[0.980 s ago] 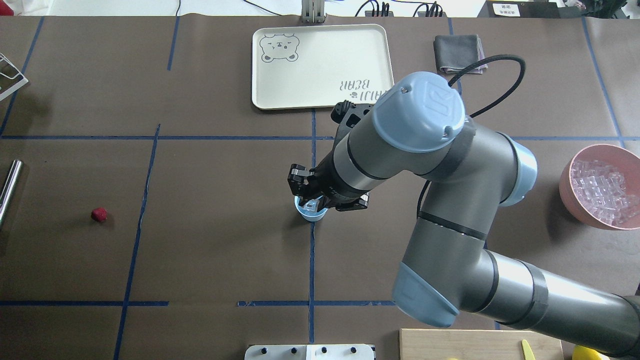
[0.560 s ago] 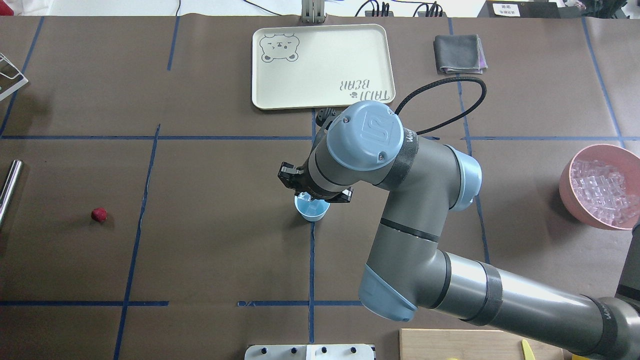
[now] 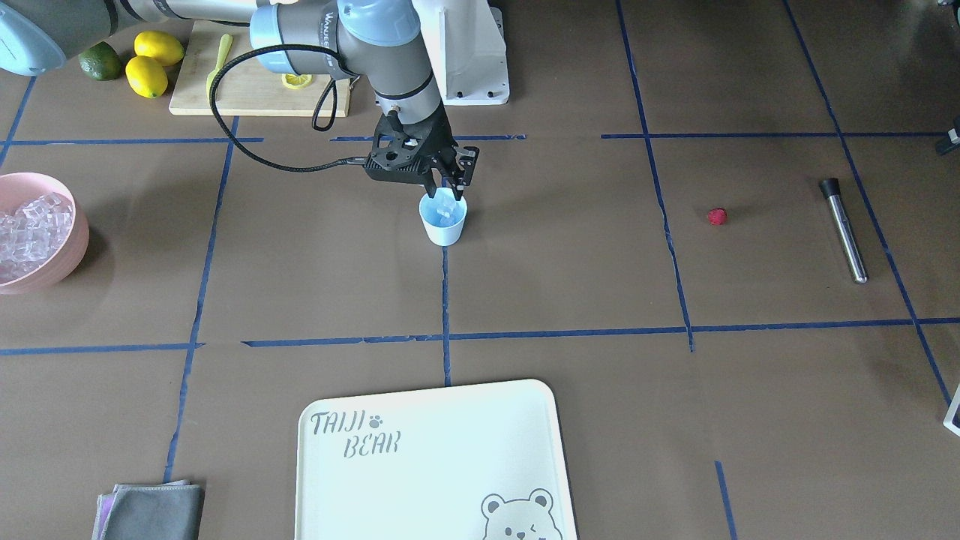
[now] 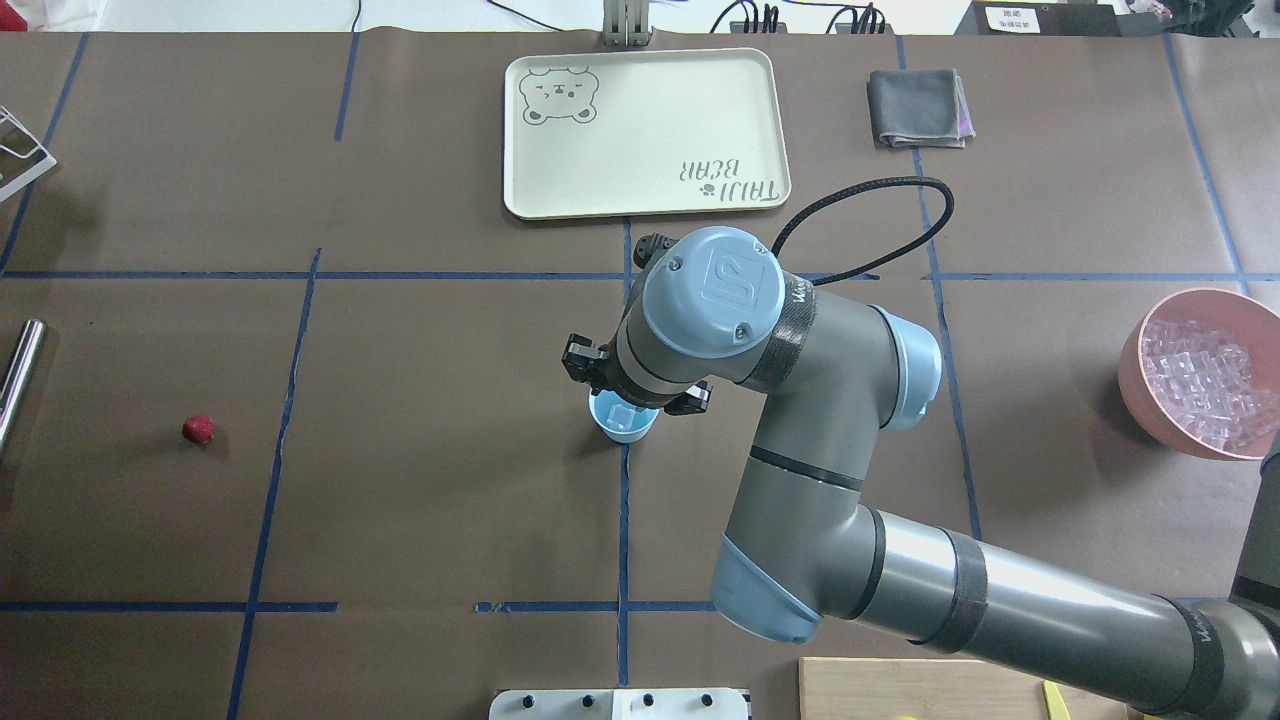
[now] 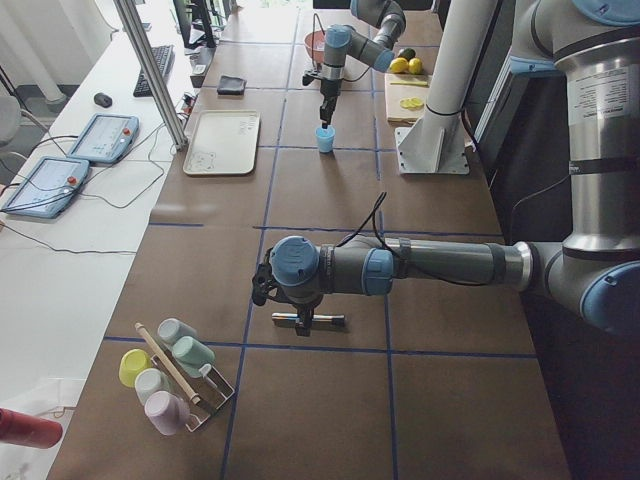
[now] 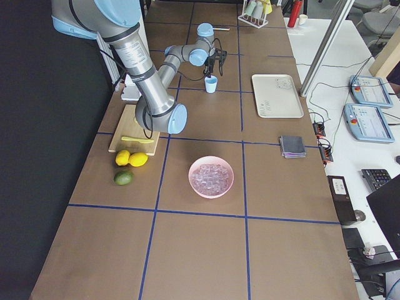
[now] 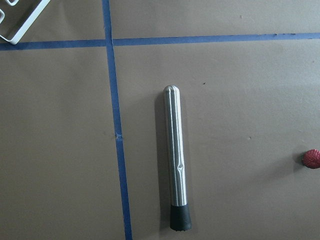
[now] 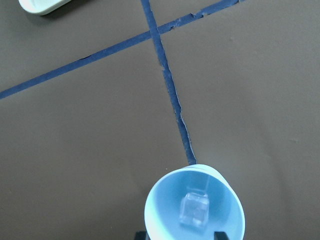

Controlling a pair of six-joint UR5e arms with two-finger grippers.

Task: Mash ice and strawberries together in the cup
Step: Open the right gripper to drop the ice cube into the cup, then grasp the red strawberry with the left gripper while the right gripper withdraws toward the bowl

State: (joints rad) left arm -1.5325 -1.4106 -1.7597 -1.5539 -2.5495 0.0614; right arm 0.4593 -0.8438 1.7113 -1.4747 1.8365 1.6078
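**Only one ice cube sits in the cup; the strawberry waits on the table**

The right gripper (image 3: 442, 184) hangs just above the light-blue cup (image 3: 442, 219), its jaws spread and holding nothing. The right wrist view shows a single clear ice cube (image 8: 195, 209) lying on the cup's floor. The cup stands upright on a blue tape line near the middle of the table.

By the look of it, the step in hand is loading the cup, with the ice part done or nearly so. More cubes fill the pink bowl (image 4: 1135, 385) far over on the robot's right.

The strawberry (image 3: 717, 217) lies on the bare table, well apart from the cup towards the robot's left. It is near the steel muddler (image 3: 844, 229). The left gripper (image 5: 303, 318) hovers over that muddler, and its jaws are wide open.

Next, the right gripper probably needs a straight lift clear of the rim, since a brush could tip so light a cup. The berry must then go in before any mashing. It is small and round and may roll under a careless pinch.
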